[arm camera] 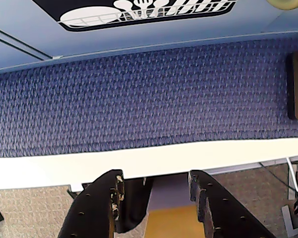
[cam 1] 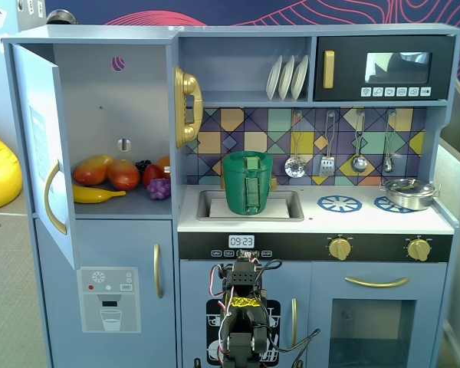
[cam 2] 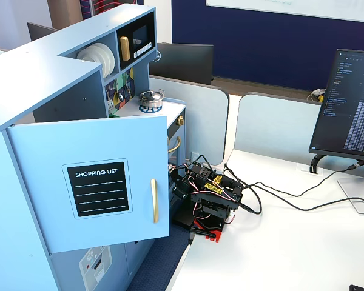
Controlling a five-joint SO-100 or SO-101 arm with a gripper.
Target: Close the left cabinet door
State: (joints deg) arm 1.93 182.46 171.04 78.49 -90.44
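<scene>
The left cabinet door (cam 1: 40,153) stands swung open at the kitchen's upper left, its pale outer face toward this fixed view, with its curved gold handle (cam 1: 52,198) at the edge. In the other fixed view the door (cam 2: 54,200) shows its black "SHOPPING LIST" chalkboard (cam 2: 100,188) and gold handle (cam 2: 153,200). My arm (cam 1: 244,303) sits folded low in front of the kitchen's middle, well right of and below the door; it also shows in the other fixed view (cam 2: 209,194). In the wrist view my gripper (arm camera: 156,182) is open and empty, pointing down at the white table edge.
Toy fruit (cam 1: 115,178) lies in the open cabinet. A gold phone (cam 1: 187,107) hangs right of it. A green pot (cam 1: 247,182) sits in the sink. The ice-dispenser door (cam 1: 110,299) is below. Cables (cam 2: 273,200) and a monitor (cam 2: 352,103) are on the white table (cam 2: 279,254).
</scene>
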